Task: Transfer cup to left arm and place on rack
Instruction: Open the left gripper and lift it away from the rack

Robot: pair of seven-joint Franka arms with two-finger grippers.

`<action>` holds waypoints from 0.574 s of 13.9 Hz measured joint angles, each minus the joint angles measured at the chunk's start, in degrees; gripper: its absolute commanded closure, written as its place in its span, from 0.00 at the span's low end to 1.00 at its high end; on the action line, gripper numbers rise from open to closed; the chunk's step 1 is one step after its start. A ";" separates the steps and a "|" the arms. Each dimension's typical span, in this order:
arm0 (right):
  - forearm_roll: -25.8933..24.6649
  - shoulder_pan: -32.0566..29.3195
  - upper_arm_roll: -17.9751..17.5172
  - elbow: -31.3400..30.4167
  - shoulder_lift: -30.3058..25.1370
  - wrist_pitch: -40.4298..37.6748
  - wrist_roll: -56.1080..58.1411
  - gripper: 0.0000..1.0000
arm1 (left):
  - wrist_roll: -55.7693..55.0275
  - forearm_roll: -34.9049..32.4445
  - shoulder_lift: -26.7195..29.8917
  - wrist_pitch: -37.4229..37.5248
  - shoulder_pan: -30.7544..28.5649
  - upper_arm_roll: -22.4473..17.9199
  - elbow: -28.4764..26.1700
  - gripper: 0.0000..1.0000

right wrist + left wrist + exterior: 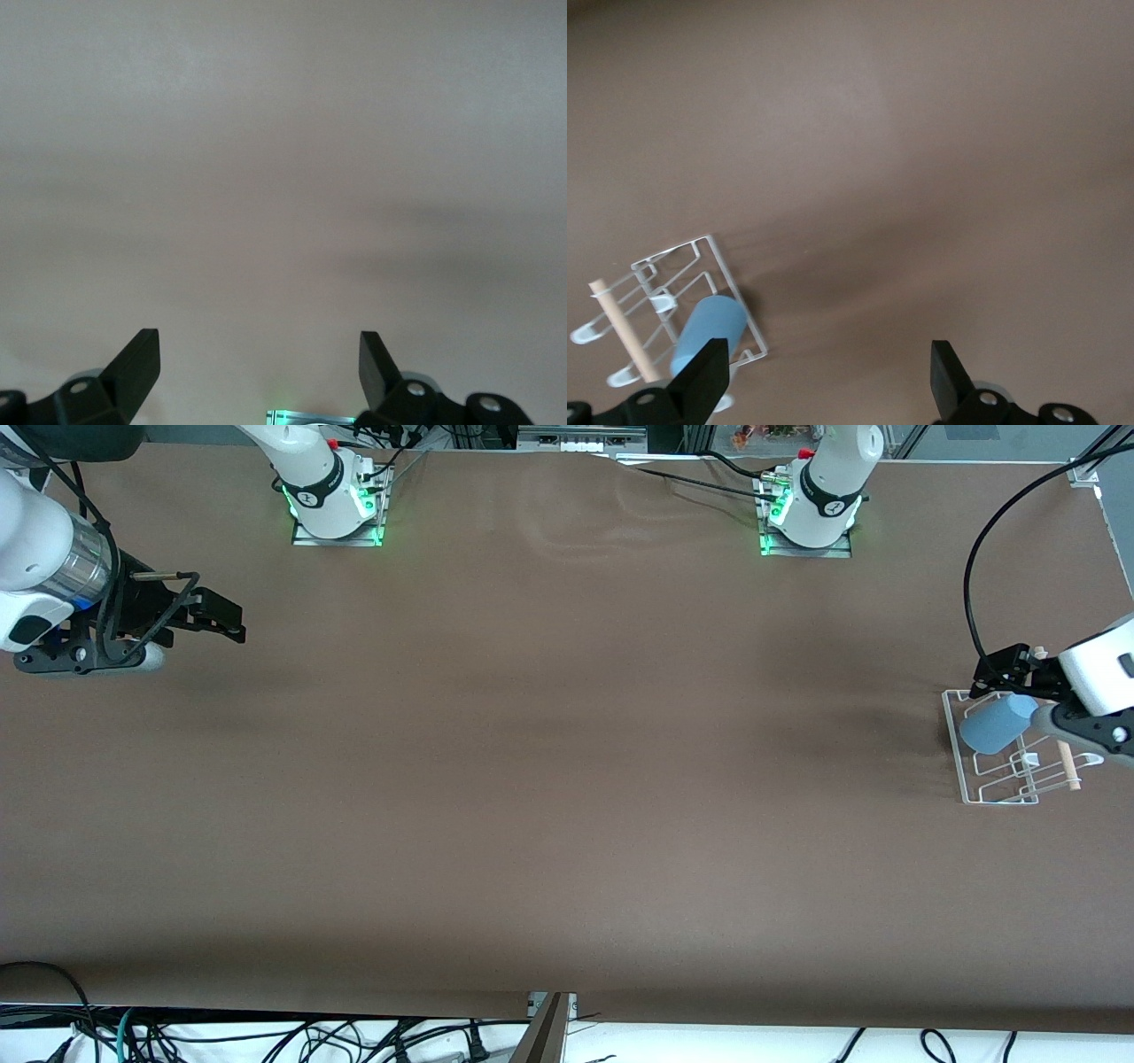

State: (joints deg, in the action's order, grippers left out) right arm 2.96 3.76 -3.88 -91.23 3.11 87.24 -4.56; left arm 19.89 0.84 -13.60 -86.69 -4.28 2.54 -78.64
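Light-blue cup lying tilted on the white wire rack, beside its wooden rod, at the left arm's end of the brown bench. Left gripper hangs over the rack's edge, fingers spread wide, holding nothing. Right gripper waits over the right arm's end, fingers likewise wide apart and empty.

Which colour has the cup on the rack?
Light blue: small plastic cup on white wire rack, clearest in front view.
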 measured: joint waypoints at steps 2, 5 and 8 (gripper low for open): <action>0.00 -0.02 0.06 0.00 0.04 0.00 0.00 0.01 | -3.94 0.51 4.42 -6.70 5.97 -5.82 -7.37 0.00; 0.00 -0.02 0.18 0.02 0.05 0.00 0.00 0.01 | -9.37 -2.04 10.41 -11.95 8.50 -6.77 -16.86 0.00; 0.00 -0.02 0.21 0.05 0.05 0.00 0.00 0.01 | -10.32 -2.26 12.19 -12.47 8.48 -7.11 -19.33 0.00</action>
State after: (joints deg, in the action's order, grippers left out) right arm 2.96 3.73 -3.67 -91.19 3.16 87.24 -4.56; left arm 9.57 -1.41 -1.41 -99.16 4.20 -4.57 -97.97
